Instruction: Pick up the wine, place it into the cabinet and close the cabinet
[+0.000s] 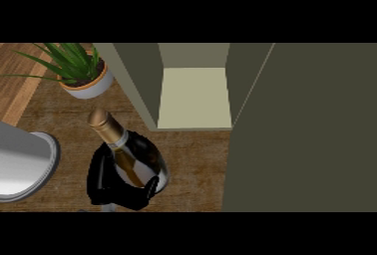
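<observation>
The wine bottle has a gold foil neck and a dark body, and it leans with its neck toward the upper left. My left hand is shut on its lower body, with fingers on the left side and the thumb across the front. The base of the bottle is hidden by the hand. It is held in front of the cabinet and to the left of the opening. Inside, the pale shelf holds nothing. The cabinet door stands wide open at the right. My right hand does not show.
A potted green plant stands on the wooden counter left of the cabinet. A large round grey object fills the left edge. The open door takes up the whole right side.
</observation>
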You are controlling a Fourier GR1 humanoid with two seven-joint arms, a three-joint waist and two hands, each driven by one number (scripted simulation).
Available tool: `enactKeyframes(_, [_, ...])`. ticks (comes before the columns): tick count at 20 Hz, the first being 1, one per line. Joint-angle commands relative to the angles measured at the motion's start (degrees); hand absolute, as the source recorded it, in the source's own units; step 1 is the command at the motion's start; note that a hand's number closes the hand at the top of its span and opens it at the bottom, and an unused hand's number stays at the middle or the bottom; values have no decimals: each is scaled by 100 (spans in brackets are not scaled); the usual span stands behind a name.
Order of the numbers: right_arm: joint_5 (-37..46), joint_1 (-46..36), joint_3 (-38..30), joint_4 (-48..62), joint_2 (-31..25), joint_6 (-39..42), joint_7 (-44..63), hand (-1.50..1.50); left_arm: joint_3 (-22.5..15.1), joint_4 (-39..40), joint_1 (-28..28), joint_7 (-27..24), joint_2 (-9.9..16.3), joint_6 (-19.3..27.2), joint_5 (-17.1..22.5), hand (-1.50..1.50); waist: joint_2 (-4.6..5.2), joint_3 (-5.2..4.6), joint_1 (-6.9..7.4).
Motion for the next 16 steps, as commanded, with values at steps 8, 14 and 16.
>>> enactKeyframes(8, [-492,644,-146,-1003,-28,175,23,-150,-220,-63,-1670,1598,-581,1663,-255,150,18,1,-92])
enactKeyframes(14, [-629,295,-280,-1116,60,92,443,-150,-380,844,-2317,1449,-588,2160,-107,150,28,-6,-94])
enactKeyframes(16, [-834,-52,-582,-1079,-31,94,730,-150,-312,826,-2459,1632,-588,2068,-228,150,33,-7,-35])
